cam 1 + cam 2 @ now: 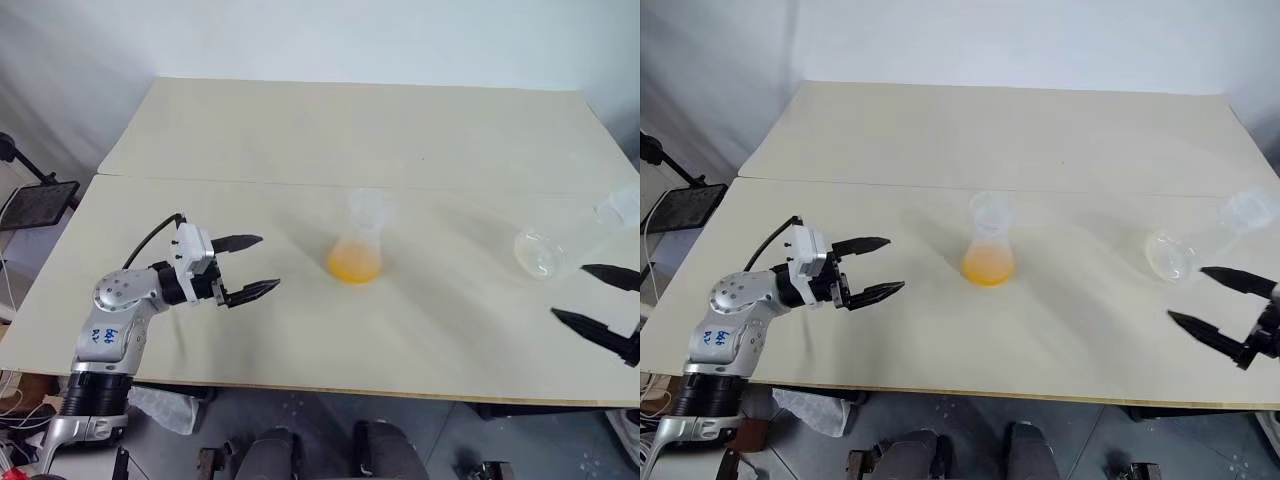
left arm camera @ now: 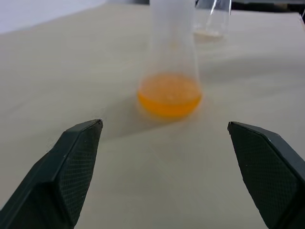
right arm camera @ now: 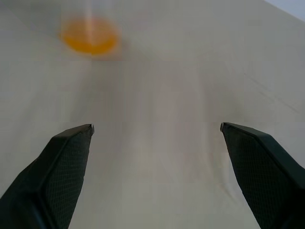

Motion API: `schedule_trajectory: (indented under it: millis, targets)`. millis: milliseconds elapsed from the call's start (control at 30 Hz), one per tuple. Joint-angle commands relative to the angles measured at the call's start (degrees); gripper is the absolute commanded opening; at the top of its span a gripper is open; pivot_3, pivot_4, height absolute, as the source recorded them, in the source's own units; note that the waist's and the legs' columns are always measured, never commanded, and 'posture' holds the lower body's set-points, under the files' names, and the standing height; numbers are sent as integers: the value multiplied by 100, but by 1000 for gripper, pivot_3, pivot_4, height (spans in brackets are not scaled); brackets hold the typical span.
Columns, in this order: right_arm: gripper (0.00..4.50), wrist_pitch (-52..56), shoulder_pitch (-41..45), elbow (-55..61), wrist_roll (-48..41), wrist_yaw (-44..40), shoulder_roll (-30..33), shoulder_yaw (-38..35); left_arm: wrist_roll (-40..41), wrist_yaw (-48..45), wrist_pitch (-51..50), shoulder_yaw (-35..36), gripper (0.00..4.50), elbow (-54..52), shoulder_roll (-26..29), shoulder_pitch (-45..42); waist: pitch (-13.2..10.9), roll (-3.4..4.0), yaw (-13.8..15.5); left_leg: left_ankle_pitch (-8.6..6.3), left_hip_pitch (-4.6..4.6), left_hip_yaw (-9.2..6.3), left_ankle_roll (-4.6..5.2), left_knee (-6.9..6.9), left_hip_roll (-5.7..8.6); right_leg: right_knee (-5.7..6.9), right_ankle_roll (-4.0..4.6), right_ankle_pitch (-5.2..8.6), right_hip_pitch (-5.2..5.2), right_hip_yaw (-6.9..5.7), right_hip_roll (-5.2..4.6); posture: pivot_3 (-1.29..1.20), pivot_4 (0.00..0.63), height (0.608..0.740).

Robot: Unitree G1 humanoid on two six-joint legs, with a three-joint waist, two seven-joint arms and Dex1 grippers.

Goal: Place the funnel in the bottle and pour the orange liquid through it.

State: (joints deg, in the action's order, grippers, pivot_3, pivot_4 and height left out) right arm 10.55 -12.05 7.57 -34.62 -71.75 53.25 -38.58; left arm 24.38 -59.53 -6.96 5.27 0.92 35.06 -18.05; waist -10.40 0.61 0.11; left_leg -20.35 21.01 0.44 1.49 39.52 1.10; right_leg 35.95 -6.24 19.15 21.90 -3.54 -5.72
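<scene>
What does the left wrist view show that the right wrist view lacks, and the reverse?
Left wrist view alone: the bottle's clear upright neck above the liquid, and the larger flask behind it. Right wrist view alone: a long bare stretch of the table ahead of the right gripper. Both: the orange liquid pooled in the bottle's base, the pale tabletop, and open fingers with nothing between them, the left gripper's included.

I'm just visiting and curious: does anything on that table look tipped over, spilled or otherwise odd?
No. The larger clear flask, on the table near the right gripper, stands upright and looks empty. The bottle stands upright mid-table with the orange liquid inside. I see no spill.
</scene>
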Motion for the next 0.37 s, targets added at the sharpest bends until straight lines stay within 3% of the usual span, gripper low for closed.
schedule_trajectory:
  millis: [33, 200, 367]
  targets:
    - [4458, 60, 63, 942, -233, 101, -229, 494, -53, 67, 65, 113, 4500, -411, 144, 154, 0, 0, 7, 0, -5, -6, 0, 0, 0, -1, 0, 0, -7, -1, -2, 0, 150, 740]
    - [4458, -129, 95, 1499, -125, 176, -524, 1092, -9, 95, 131, 230, 4500, -601, 243, 401, 0, 0, 91, -2, -5, -19, -3, -1, 6, -4, 0, 0, -11, -5, -7, 0, 150, 740]
    - [4458, -378, 152, 1264, 42, 223, -699, 1248, -70, 138, 255, 301, 4500, -563, 293, 465, 0, 0, 131, -3, -6, -27, -2, 1, 10, -9, 0, 0, -20, -11, -10, 0, 150, 740]
